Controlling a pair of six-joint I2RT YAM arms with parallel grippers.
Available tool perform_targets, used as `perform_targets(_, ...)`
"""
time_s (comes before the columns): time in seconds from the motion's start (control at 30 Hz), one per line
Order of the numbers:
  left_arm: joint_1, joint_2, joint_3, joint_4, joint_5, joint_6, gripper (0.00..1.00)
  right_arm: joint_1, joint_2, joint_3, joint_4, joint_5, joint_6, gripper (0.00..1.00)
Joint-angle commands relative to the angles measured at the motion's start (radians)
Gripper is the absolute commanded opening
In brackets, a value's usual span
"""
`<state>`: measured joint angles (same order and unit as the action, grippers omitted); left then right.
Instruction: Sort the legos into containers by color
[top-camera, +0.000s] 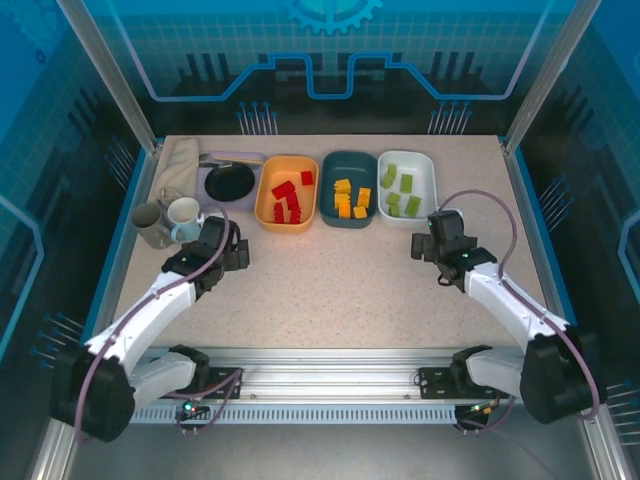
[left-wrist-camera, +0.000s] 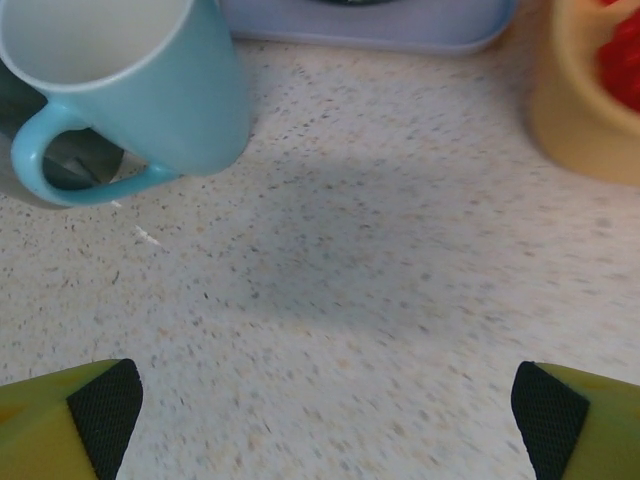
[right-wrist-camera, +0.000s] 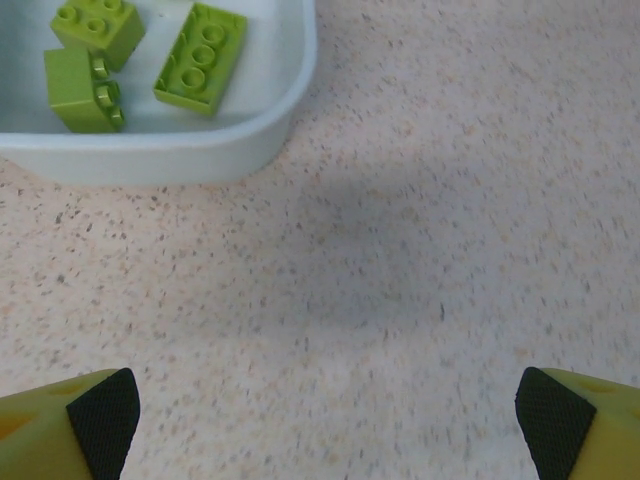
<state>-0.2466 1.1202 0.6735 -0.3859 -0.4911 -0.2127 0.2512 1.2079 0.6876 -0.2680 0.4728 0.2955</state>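
Hazards are recorded from the left side across. A grey mug (top-camera: 150, 224) and a light blue mug (top-camera: 183, 217) are stood together at the left edge of the table (top-camera: 330, 295). The left gripper (top-camera: 224, 243) is held just beside them, low over bare table, with its fingers spread wide and nothing between them. In the left wrist view the light blue mug (left-wrist-camera: 140, 80) is seen close ahead and to the left. A sideways swing of this arm is judged likely to strike or topple the mugs.

The legos are found in the containers, by colour: red bricks (top-camera: 288, 203) in the orange tub (top-camera: 261, 200), orange-yellow bricks (top-camera: 350, 198) in the teal tub (top-camera: 326, 200), and green bricks (top-camera: 400, 190) in the white tub (top-camera: 432, 185). No mixed colour is noted, so the sort is judged complete or nearly so.

The right gripper (top-camera: 438, 228) is likewise spread and empty, near the front corner of the white tub. A forward move is judged liable to shove the light tub and spill its green bricks.
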Motion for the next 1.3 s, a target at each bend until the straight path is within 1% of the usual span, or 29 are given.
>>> perform_targets(0.0, 0.088, 0.063, -0.033, 0.293, 0.070, 0.116, 0.99, -0.038, 0.064, -0.013, 0.279, -0.006, -0.154, 1.00)
perform_targets(0.07, 0.130, 0.127, -0.049, 0.405, 0.110, 0.126, 0.99, -0.058, 0.107, -0.060, 0.429, -0.031, -0.175, 1.00)
perform_targets(0.17, 0.174, 0.240, -0.058, 0.583, 0.170, 0.138, 0.99, -0.100, 0.192, -0.070, 0.566, -0.087, -0.182, 1.00)
perform_targets(0.27, 0.201, 0.357, -0.047, 0.723, 0.205, 0.138, 0.99, -0.121, 0.276, -0.062, 0.664, -0.144, -0.266, 1.00)
perform_targets(0.3, 0.211, 0.387, -0.024, 0.725, 0.234, 0.145, 0.99, -0.135, 0.292, -0.063, 0.692, -0.177, -0.275, 1.00)
perform_targets(0.37, 0.220, 0.434, 0.001, 0.750, 0.256, 0.162, 0.99, -0.166, 0.312, -0.064, 0.709, -0.221, -0.255, 1.00)
perform_targets(0.4, 0.231, 0.445, 0.013, 0.735, 0.277, 0.159, 0.99, -0.178, 0.303, -0.083, 0.731, -0.249, -0.252, 1.00)
perform_targets(0.47, 0.236, 0.424, -0.030, 0.791, 0.309, 0.167, 0.99, -0.189, 0.276, -0.149, 0.827, -0.301, -0.259, 1.00)
perform_targets(0.53, 0.236, 0.380, -0.122, 0.916, 0.327, 0.173, 0.99, -0.192, 0.264, -0.239, 0.968, -0.332, -0.267, 1.00)
perform_targets(0.6, 0.236, 0.362, -0.208, 1.052, 0.340, 0.179, 0.99, -0.194, 0.296, -0.341, 1.196, -0.327, -0.273, 1.00)
perform_targets(0.67, 0.236, 0.395, -0.270, 1.190, 0.334, 0.179, 0.99, -0.195, 0.276, -0.341, 1.154, -0.329, -0.264, 1.00)
perform_targets(0.7, 0.236, 0.396, -0.277, 1.210, 0.328, 0.179, 0.99, -0.195, 0.287, -0.326, 1.154, -0.329, -0.268, 1.00)
perform_targets(0.73, 0.236, 0.389, -0.267, 1.171, 0.327, 0.175, 0.99, -0.193, 0.284, -0.304, 1.104, -0.326, -0.264, 1.00)
perform_targets(0.77, 0.234, 0.397, -0.274, 1.204, 0.326, 0.179, 0.99, -0.193, 0.293, -0.286, 1.082, -0.318, -0.264, 1.00)
perform_targets(0.8, 0.235, 0.392, -0.269, 1.183, 0.325, 0.176, 0.99, -0.182, 0.292, -0.278, 1.060, -0.299, -0.273, 1.00)
perform_targets(1.2, 0.234, 0.392, -0.271, 1.190, 0.326, 0.179, 0.99, -0.168, 0.297, -0.275, 1.061, -0.296, -0.285, 1.00)
perform_targets(1.23, 0.234, 0.392, -0.271, 1.190, 0.325, 0.177, 0.99, -0.170, 0.297, -0.274, 1.060, -0.299, -0.287, 1.00)
perform_targets(1.27, 0.234, 0.393, -0.271, 1.190, 0.325, 0.177, 0.99, -0.172, 0.298, -0.269, 1.053, -0.328, -0.295, 1.00)
